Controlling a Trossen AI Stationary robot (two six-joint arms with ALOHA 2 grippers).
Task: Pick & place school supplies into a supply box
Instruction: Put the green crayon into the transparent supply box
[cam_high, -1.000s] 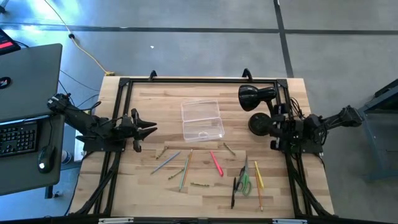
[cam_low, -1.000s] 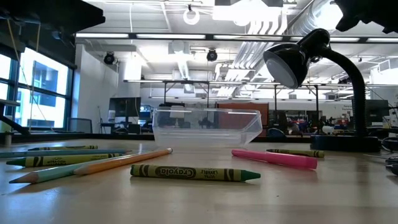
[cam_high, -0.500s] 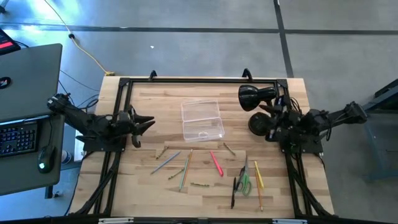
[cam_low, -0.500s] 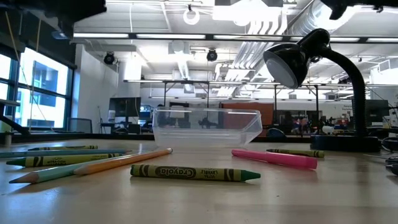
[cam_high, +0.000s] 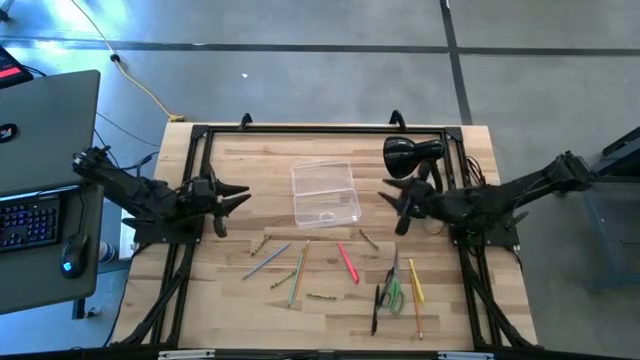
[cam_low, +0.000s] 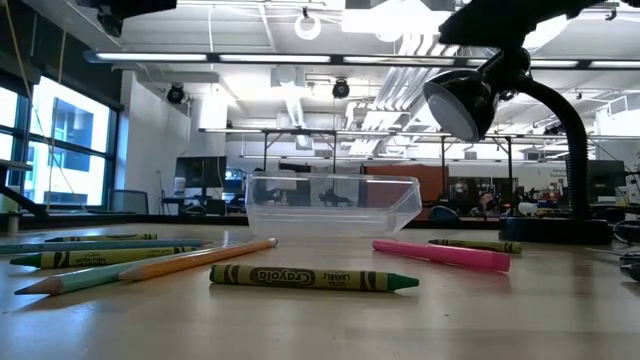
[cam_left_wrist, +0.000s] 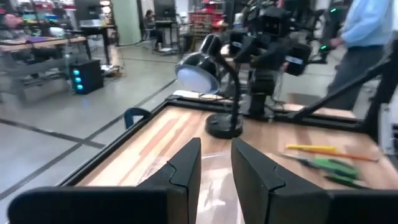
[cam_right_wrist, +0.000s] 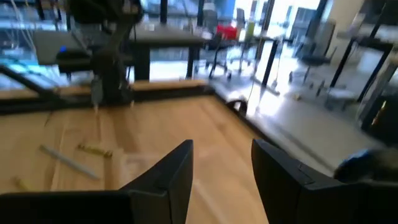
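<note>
The clear box (cam_high: 325, 194) sits at the centre of the high view, seemingly empty. Pencils (cam_high: 292, 266), a pink pen (cam_high: 347, 262) and green scissors (cam_high: 393, 288) lie scattered below it. The right gripper (cam_high: 390, 203) hovers just right of the box, fingers spread; the left gripper (cam_high: 238, 199) waits at its left, also spread. A black lamp (cam_high: 408, 157) stands upper right.

I see the bench (cam_high: 240, 300) from overhead and level at its top, sharing the box (cam_high: 324, 193) and lamp (cam_low: 500, 110).

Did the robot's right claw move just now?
Yes. The right gripper has swung inward from beside the lamp base toward the supply box, with its fingers apart.
</note>
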